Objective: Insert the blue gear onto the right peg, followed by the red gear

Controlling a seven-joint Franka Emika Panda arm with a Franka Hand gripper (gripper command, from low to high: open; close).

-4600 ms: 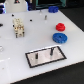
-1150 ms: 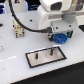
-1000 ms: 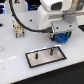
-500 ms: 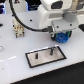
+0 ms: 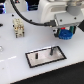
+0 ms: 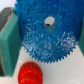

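Observation:
The blue gear (image 6: 47,37) fills the wrist view, wide and toothed, with a pale hole at its hub. My gripper (image 6: 48,46) is shut on it, the teal finger pads (image 6: 9,44) pressing its rim from both sides. The smaller red gear (image 6: 30,74) lies on the white table close beside the blue one. In the exterior view the blue gear (image 5: 64,34) shows under my gripper (image 5: 63,32) at the right. The grey black-edged plate (image 5: 44,61) lies around the exterior view's middle and nearer the front, and the right peg (image 5: 51,50) stands on it, apart from the gear.
A second identical pin (image 5: 36,56) stands on the plate's left half. A small beige and dark object (image 5: 18,26) stands at the exterior view's left. The white arm body (image 5: 57,12) covers the back right of the table (image 5: 15,65).
Since 4.6 s ago the arm has come in over the blue gear and now hides most of the red gear in the exterior view. Over the last second it has lifted the blue gear and moved to the right.

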